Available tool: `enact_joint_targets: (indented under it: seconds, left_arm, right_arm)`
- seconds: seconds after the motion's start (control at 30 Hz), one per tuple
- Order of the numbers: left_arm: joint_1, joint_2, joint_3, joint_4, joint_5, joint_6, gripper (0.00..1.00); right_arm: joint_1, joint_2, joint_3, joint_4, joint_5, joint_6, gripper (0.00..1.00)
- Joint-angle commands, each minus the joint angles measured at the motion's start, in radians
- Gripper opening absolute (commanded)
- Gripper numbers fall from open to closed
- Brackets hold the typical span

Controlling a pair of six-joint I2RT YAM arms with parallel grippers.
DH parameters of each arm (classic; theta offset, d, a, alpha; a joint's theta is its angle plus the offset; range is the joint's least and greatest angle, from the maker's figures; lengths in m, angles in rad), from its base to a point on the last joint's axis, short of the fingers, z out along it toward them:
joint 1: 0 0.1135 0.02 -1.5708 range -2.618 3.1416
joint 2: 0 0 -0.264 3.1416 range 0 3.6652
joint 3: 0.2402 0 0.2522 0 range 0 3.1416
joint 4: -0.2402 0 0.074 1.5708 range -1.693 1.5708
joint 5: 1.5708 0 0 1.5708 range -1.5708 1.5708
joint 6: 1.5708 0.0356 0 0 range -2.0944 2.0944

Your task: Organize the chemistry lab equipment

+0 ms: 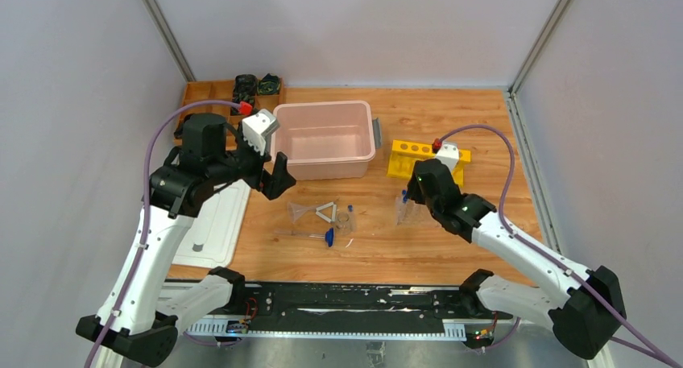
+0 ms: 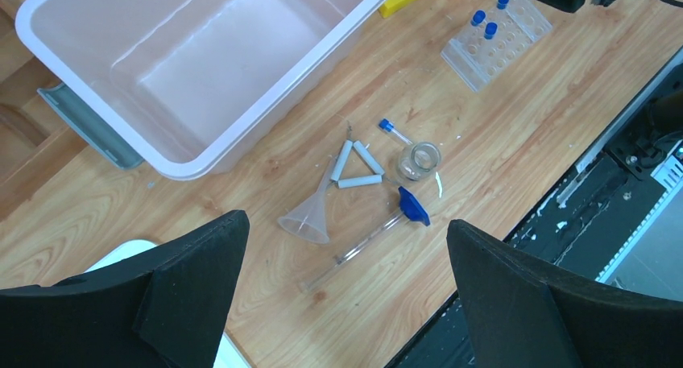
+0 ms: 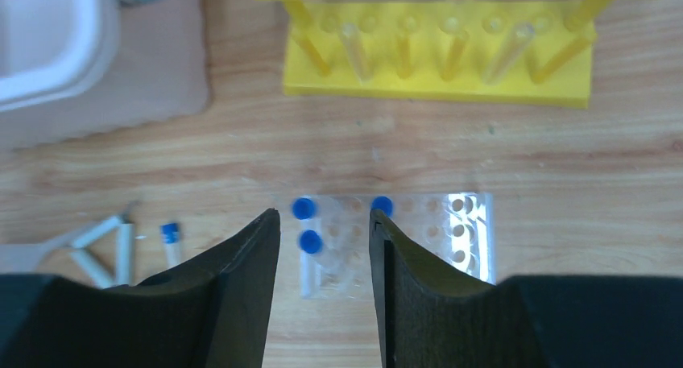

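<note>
Your right pincer point(image 3: 322, 219) hangs partly open over the clear tube rack point(image 3: 451, 239) and grips nothing. Three blue-capped tubes point(image 3: 304, 208) stand in that rack. Your left pincer point(image 2: 346, 223) is wide open and empty. Its view shows the tiny dish point(image 2: 419, 160) and blue-tipped rod point(image 2: 366, 239) on the counter point(image 2: 499, 142) left of the rack. The right wrist view misses both.

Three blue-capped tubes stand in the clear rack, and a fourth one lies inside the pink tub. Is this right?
No. The fourth tube lies on the table, beside the small dish, not inside the pink tub. The left wrist view shows it. Three tubes do stand in the clear rack.
</note>
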Motion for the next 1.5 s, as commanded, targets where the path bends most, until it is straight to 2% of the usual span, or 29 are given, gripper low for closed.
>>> enact_joint_targets:
  seconds: [0.0,0.13,0.27,0.47,0.7,0.87,1.2,1.33,1.47]
  left_arm:
    - [0.0,0.004,0.03,0.008,-0.024,-0.019,1.0]
    - [0.002,0.001,0.03,0.008,-0.045,-0.015,1.0]
    - [0.01,0.001,0.029,0.008,-0.049,-0.014,1.0]
    - [0.013,0.001,0.026,0.008,-0.056,-0.006,1.0]
    - [0.013,0.005,0.029,0.008,-0.049,-0.011,1.0]
    - [0.013,0.006,0.032,0.008,-0.045,-0.011,1.0]
    - [0.013,0.003,0.037,0.008,-0.044,-0.009,1.0]
    - [0.013,-0.001,0.039,0.008,-0.041,-0.01,1.0]
    - [0.013,-0.004,0.038,0.008,-0.032,-0.003,1.0]
  right_arm:
    - [0.071,0.03,0.119,-0.027,-0.056,0.001,0.46]
    - [0.159,0.207,0.234,-0.027,-0.145,0.013,0.43]
    - [0.227,0.36,0.271,0.047,-0.176,0.02,0.41]
    - [0.256,0.541,0.305,0.132,-0.189,0.025,0.38]
    - [0.275,0.668,0.33,0.163,-0.189,0.032,0.35]
    - [0.287,0.726,0.338,0.168,-0.182,0.045,0.34]
    - [0.323,0.773,0.327,0.149,-0.065,0.067,0.3]
    - [0.323,0.759,0.315,0.116,-0.027,0.098,0.18]
    - [0.315,0.662,0.276,0.095,0.013,0.111,0.04]
